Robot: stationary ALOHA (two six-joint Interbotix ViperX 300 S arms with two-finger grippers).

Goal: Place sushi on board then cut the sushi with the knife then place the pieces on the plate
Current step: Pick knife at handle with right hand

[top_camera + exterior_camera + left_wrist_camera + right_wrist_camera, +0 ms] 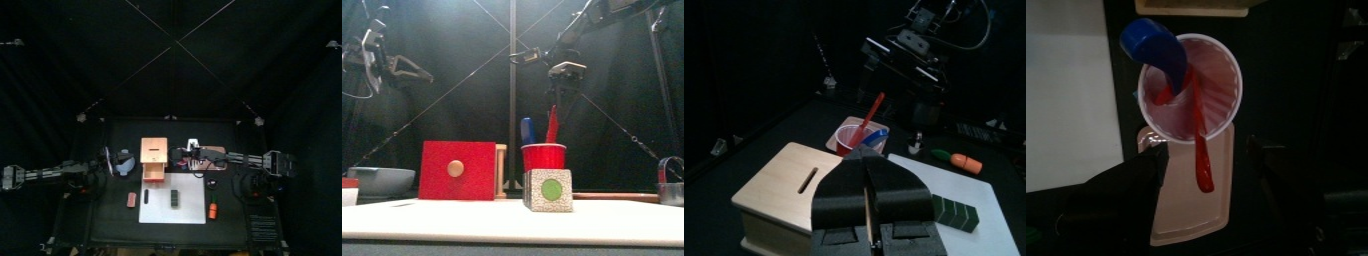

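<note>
The sushi roll lay on the white cutting board, a little toward its front half, and neither arm touched it. The right arm reached in from the right and hung high over the red cup, its wrist bent downward so the right gripper pointed straight at the cup's mouth, jaws spread apart to either side of the red knife without gripping it. The blue knife leaned in the same cup. The left arm was raised on the left side, well clear of the board, and the left gripper had its jaws pressed together on nothing, aimed across the wooden box toward the cup. The roll's long axis ran from the table's front toward its back, one speckled end with a green centre facing the front. The cup stood behind the board beside the box, with the pink tray by it. An orange toy lay at the board's right edge, and a blue-grey bowl sat off to the left. The table was black, and black curtains closed it in behind.
</note>
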